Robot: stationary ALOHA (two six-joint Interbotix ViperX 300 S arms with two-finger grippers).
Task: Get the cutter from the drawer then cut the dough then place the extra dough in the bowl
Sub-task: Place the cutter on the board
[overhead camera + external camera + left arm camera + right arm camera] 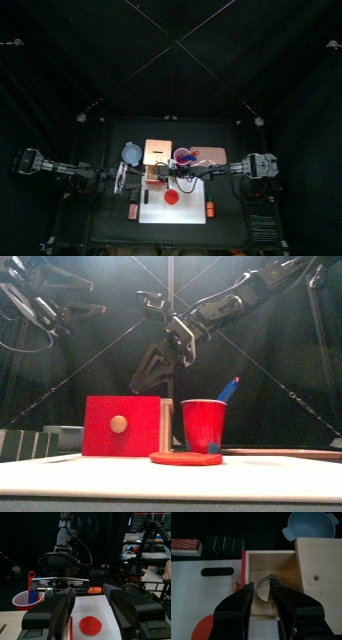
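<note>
The cutter (264, 596) – where is it? asks the first.

– In the open drawer (271, 564) of the wooden box (319, 567), says the second; the drawer stands drawn out toward 6 o'clock, its red front (120, 426) facing the counter's front edge.

– And the right gripper (265, 587)?

– It reaches in from 3 o'clock and hangs right over the drawer, fingers a little apart with the cutter showing between them. Whether they touch the metal cannot be told.

– Which step is that?

– The first, by the look of it: fetching the cutter. The dough (174, 197) lies whole and uncut on the white board (187, 213) at 6 o'clock of the box, and the bowl (132, 153) at the box's 9 o'clock looks empty.

– The left gripper (88, 592)?

– At the board's 9 o'clock side, above it, fingers spread wide and holding nothing.

– What does the next move call for?

– Probably the right fingers sink a little, press in on the cutter and lift it straight up, clear of the drawer's walls and the red front, before carrying it toward 6 o'clock over the dough. The red cup (185, 155) at the box's 3 o'clock stands near that arm, so the lift should keep away from it
</note>
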